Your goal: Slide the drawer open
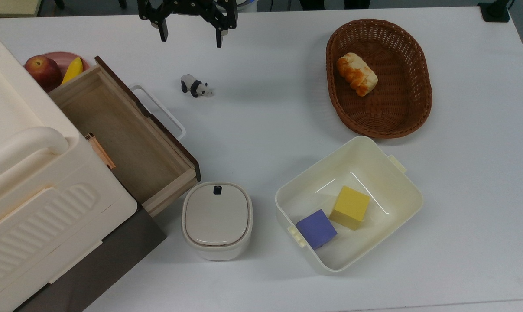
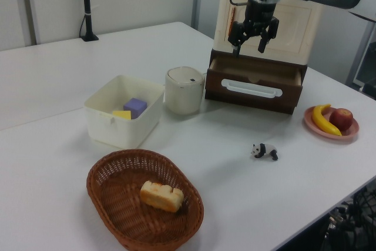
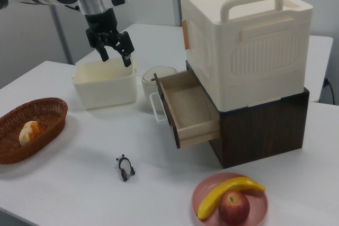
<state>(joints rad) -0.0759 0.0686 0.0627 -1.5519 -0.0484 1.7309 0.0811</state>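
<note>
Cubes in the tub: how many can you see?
2, both in the tub: the yellow cube nearer the middle, the purple cube touching it, by the latch wall. None appear hidden.
</note>
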